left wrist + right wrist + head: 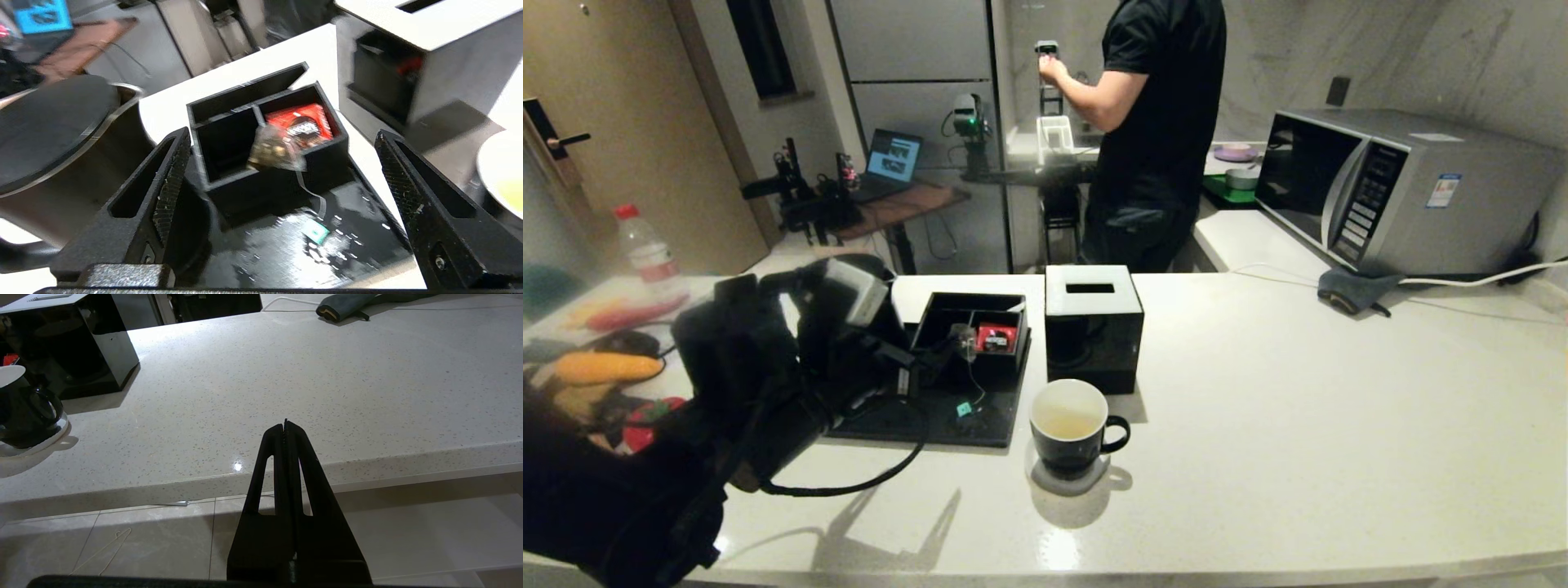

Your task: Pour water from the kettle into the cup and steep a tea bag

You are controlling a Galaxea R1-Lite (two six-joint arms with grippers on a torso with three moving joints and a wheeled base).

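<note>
Water bottle (645,253): clear plastic, red cap, far left beyond the counter; label not readable.

Kettle (49,134): steel with a black lid and a shiny round rim, on the counter (1258,425) just left of the tray; in the head view the left arm hides it.

Left gripper (282,179): jaws spread wide, holding nothing, hanging above the near part of the tray, aimed at the divided box.

Tray (980,420): flat, black, glossy, wet-looking in the left wrist view.

Divided box (229,134): black, open-topped, on the tray. A red packet (304,122) lies in one compartment; its white lettering is too blurred to read.

Tea bag (271,149): greyish pouch draped over the box's inner divider and front wall; its string runs down to the teal tag (315,232) lying on the tray.

Cube box (1093,327): black with a white slotted top, behind the cup.

Cup (1072,426): black, white inside, on a pale coaster, handle to the right, holding a shallow yellowish liquid.

Grey cloth (1352,287): near the microwave.

Microwave (1405,192): silver, sticker unreadable.

Right gripper (285,426): fingers pressed together, empty, parked off the counter's front edge.
</note>
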